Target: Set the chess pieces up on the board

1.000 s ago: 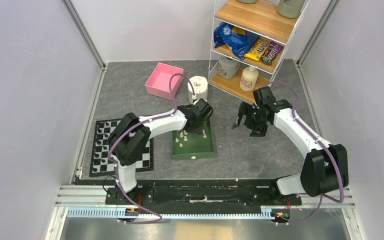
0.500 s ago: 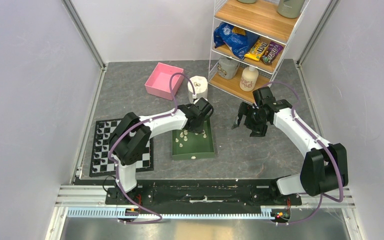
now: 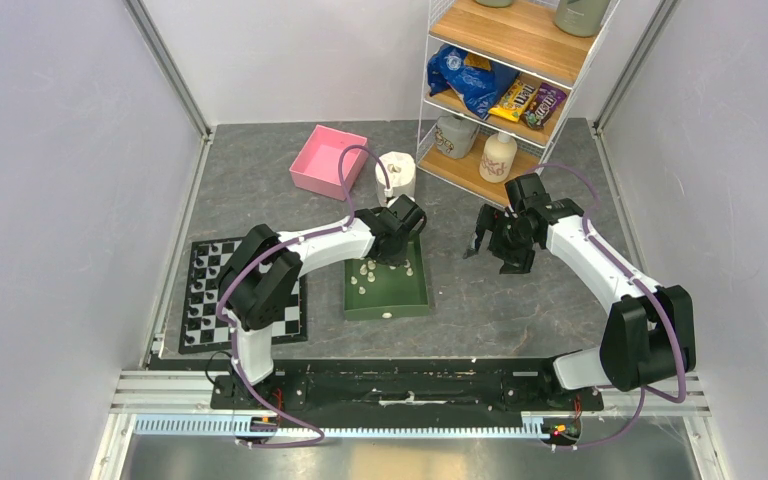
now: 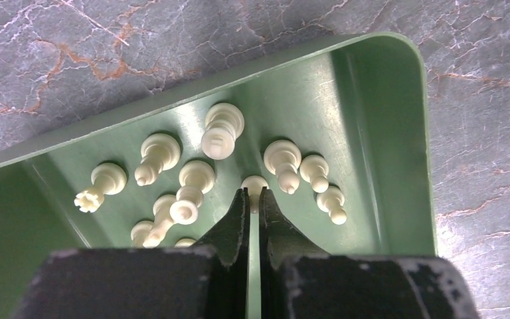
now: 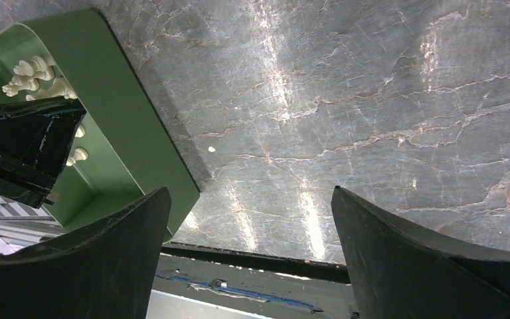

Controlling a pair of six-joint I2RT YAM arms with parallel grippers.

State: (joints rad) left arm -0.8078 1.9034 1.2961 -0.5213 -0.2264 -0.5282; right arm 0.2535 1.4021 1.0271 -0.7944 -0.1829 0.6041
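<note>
Shut, L fingers [image 4: 237,219] | in green tray [image 4: 386,106] | R fingers [image 5: 109,256] apart

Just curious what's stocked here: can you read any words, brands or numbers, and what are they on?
No text reads clearly in any view.
Print on the blue bag, yellow packet and brown packet: too small to read.
Labels on the white jug and white bottle: blurred.

White links [image 3: 325,243], black joints [image 3: 260,278], purple cables [image 3: 342,178], black left pincer [image 4: 253,194]
</note>
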